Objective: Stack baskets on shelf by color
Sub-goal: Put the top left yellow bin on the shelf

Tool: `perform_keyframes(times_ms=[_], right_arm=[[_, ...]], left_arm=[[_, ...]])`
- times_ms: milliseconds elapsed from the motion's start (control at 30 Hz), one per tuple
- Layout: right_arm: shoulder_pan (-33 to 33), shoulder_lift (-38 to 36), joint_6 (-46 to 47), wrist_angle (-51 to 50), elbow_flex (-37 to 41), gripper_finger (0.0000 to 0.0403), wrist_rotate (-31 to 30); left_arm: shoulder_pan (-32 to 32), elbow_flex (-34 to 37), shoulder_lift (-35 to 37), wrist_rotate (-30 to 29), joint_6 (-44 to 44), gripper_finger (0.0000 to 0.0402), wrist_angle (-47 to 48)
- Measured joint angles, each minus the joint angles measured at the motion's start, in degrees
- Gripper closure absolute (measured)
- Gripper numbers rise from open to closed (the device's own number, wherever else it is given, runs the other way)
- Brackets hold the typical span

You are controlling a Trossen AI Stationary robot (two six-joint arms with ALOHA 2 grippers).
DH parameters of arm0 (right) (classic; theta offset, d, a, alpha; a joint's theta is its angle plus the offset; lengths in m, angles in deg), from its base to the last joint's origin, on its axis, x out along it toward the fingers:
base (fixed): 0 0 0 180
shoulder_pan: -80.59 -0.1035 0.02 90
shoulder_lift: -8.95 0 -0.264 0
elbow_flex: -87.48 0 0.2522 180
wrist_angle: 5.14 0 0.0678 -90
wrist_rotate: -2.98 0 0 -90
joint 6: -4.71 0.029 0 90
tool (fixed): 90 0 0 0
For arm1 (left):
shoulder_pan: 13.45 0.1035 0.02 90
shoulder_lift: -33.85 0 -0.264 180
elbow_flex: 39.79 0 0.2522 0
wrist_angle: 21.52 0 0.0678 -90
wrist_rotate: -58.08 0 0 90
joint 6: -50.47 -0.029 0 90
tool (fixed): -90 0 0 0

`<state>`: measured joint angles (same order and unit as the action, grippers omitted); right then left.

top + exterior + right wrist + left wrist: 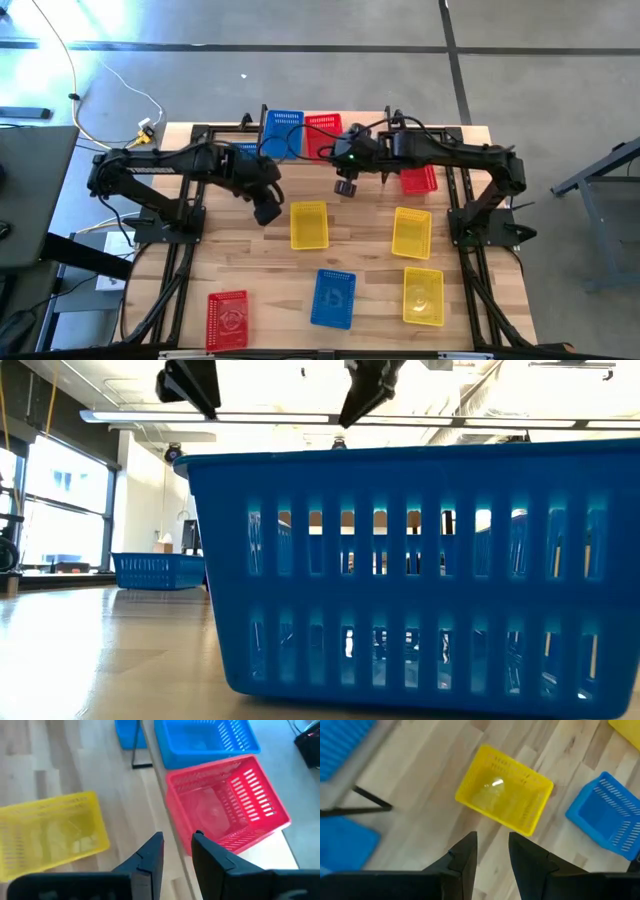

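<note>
Both end effectors hover empty and slightly parted: left (pixel 492 852) above a yellow basket (pixel 504 795), right (pixel 177 852) beside a red basket (pixel 227 802).

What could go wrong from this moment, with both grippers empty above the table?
1. The left gripper hangs open above a yellow basket that lies skewed to its fingers; a descent might catch a rim or push it.
2. The red basket on the shelf sits by the edge under the right gripper; a nudge might tip it off.
</note>
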<state>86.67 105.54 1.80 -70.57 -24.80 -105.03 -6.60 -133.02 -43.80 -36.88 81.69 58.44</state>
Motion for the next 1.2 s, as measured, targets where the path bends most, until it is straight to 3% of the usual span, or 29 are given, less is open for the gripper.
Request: perform_keyframes(times_ms=[233,467,733,1200], right_arm=[[-1.38,-2.32,-1.92,-1.51,0.00,0.0315,4.96],[-2.83,-3.07,-4.68,-3.34,0.00,0.0315,5.04],[-5.35,-3.27,-5.06,-4.35,0.00,0.0315,5.10],[-7.05,-3.25,-4.76,-4.80,0.00,0.0315,5.00]], left_arm=[[-2.57,7.69,-0.08,0.05,11.90,0.0300,-6.06],[-2.58,14.85,-0.55,0.05,23.68,0.0300,-14.29],[-2.88,21.02,-2.80,0.34,29.55,0.0300,-25.33],[-2.69,22.48,-12.37,2.73,32.22,0.0300,-30.90]])
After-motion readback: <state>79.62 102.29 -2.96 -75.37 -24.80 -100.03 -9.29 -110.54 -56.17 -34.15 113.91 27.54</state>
